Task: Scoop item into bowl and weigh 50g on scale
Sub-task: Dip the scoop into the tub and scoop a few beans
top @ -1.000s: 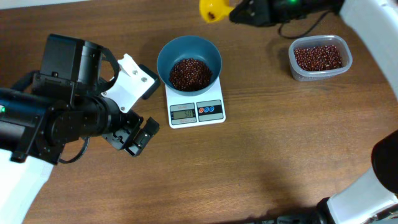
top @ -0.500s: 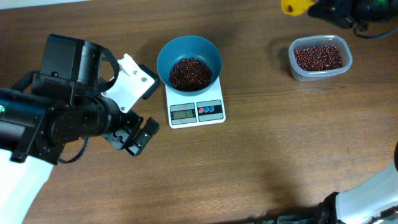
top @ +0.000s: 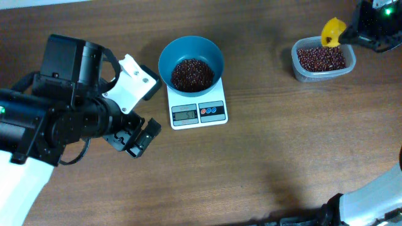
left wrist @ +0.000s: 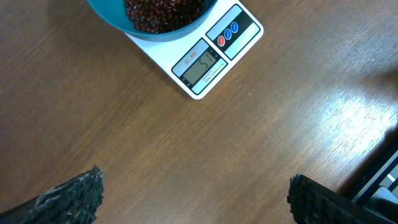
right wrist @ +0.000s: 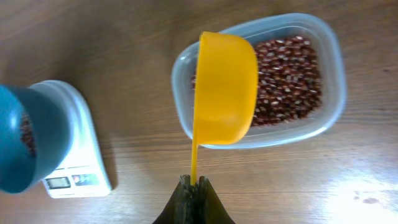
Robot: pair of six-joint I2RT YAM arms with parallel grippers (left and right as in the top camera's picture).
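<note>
Beans: loose, probably light and prone to rolling — take by scoop, not fingers.
Right hand: pinching the scoop's handle.
Left hand: spread wide — empty.

The right gripper, fingers pinched on the handle of the yellow scoop, is no longer behind the bowl at the far edge of the surface. It has swept right, and the scoop now hangs over the clear tub.

Bulky black left arm carries a white bracket; gripper fingertips seem rough-textured.
</note>
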